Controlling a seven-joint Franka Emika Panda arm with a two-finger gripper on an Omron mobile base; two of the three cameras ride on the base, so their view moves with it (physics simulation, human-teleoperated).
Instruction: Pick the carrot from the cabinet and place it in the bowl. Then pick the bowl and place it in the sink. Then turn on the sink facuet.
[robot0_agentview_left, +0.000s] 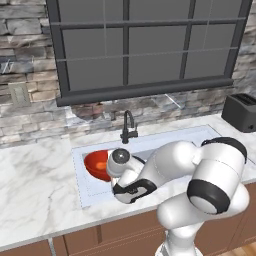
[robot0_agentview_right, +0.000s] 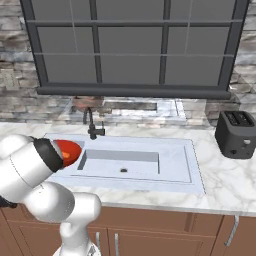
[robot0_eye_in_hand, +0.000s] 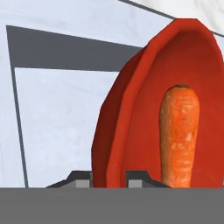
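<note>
Over the sink (robot0_agentview_right: 170, 165), end effector (robot0_eye_in_hand: 109, 177) pinches the bowl (robot0_eye_in_hand: 131, 109) rim, carrot (robot0_eye_in_hand: 178, 133) inside.

We're facing a big dark-framed window (robot0_agentview_left: 150, 47), its grey panes split by thin bars, set in a rough stone-brick wall (robot0_agentview_left: 25, 75) of greys and browns. On the left of that wall sits a pale switch plate (robot0_agentview_left: 19, 93). Below runs a white marble counter (robot0_agentview_left: 35, 175) with grey veining, and a black toaster (robot0_agentview_right: 236, 133) stands at its far right. Under the counter we see reddish-brown cabinet doors (robot0_agentview_right: 165, 235) with silver handles.
</note>
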